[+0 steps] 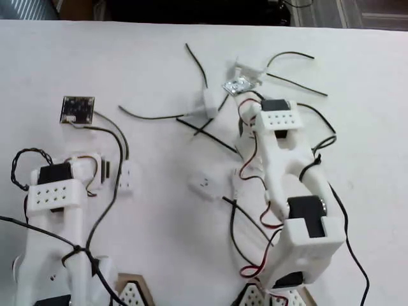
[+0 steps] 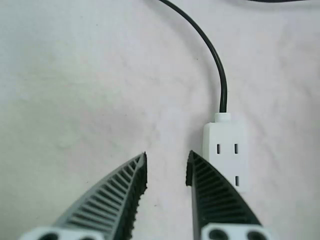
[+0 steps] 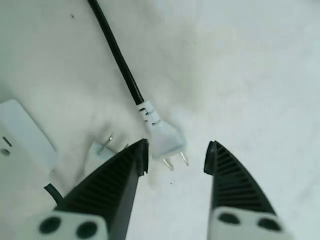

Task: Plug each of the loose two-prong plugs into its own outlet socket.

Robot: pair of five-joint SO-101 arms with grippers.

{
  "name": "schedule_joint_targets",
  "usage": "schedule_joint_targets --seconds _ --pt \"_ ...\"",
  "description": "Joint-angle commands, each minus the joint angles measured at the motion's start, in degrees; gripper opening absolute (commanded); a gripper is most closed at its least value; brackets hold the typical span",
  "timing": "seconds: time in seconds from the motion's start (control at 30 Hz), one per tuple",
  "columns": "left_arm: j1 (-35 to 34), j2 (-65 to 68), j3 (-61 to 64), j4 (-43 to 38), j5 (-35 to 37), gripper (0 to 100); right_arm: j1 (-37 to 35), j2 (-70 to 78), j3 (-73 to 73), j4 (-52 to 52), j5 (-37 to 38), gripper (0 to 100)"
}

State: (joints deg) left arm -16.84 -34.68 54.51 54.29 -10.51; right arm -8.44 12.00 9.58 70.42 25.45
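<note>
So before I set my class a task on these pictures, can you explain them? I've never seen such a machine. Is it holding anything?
It is two white robot arms, the left arm and the right arm, at a white table. The wide picture looks down from a fixed camera; the other two come from a camera on each arm's wrist, looking past its two-fingered gripper. The left gripper is open and empty, beside a white outlet socket on a black cable. The right gripper is open too; a two-prong plug lies on the table, seen in the gap between its fingers, not gripped. A second plug lies nearby.
</note>
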Motion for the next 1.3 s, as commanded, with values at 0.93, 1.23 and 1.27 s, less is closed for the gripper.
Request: schedule_joint_targets --seconds 0.93,1.23,1.27 --pt "-0.66 -1.45 0.0 -1.23 0.09 14 0.31 9.8 -4.57 -5.76 8.53 1.7" --pt "-0.66 -1.45 0.0 -1.23 0.09 14 0.31 10.15 -8.62 4.0 8.18 9.1" --pt "-0.66 -1.45 0.0 -1.23 0.09 14 0.31 10.33 -9.05 5.05 8.18 11.0"
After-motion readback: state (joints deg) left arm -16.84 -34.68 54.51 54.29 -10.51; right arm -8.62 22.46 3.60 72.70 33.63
